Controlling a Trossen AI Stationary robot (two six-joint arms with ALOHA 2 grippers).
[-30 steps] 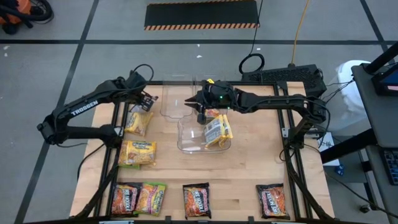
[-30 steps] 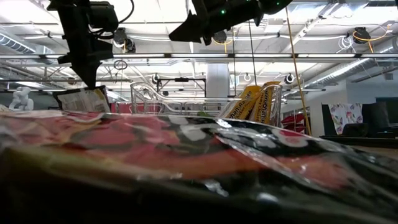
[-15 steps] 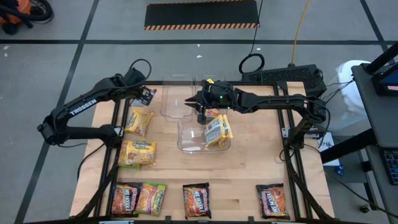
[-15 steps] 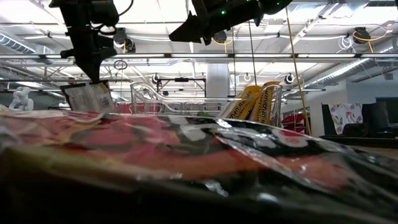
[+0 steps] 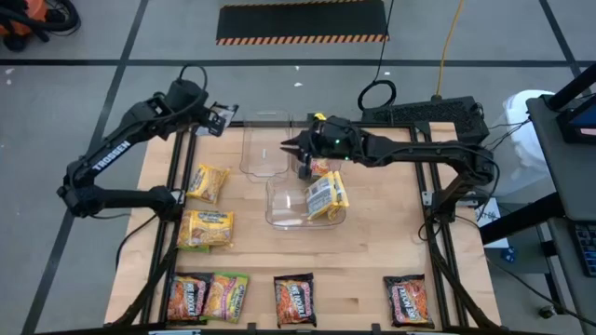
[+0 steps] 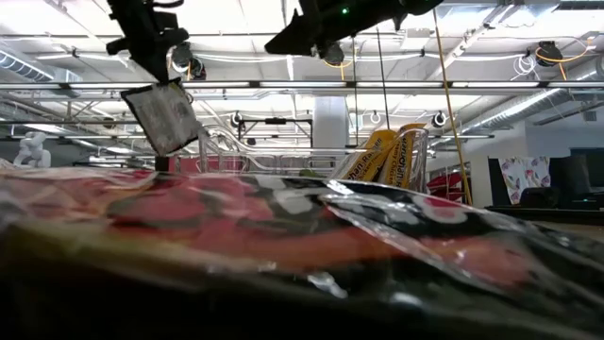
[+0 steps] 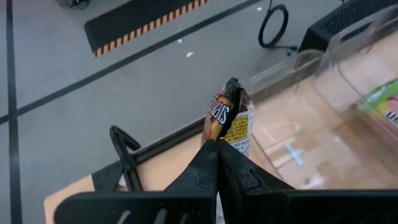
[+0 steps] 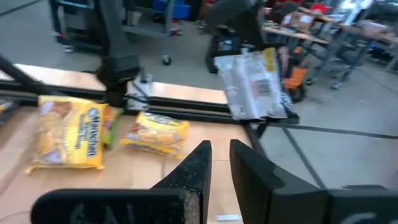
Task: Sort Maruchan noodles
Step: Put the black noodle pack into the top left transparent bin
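Left gripper (image 5: 210, 115) — clamped on a dark noodle packet (image 5: 220, 117), now raised higher, at far-left table edge. Right gripper (image 5: 291, 146) — unchanged above clear bins (image 5: 264, 149), fingers slightly parted, empty.

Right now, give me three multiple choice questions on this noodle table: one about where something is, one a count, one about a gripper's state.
1. Where are the upright yellow packets?
A. in the clear bin near the table's middle
B. on the floor
C. under the left arm

2. How many packets lie in the row along the table's near edge?
A. two
B. four
C. seven

3. What is the left gripper doing?
A. hanging open, empty
B. shut on a packet held in the air
C. pressing on the bin

Answers: 1 A, the high view shows them leaning inside the bin. 2 B, four show there. 3 B, the low view shows the packet hanging from it.
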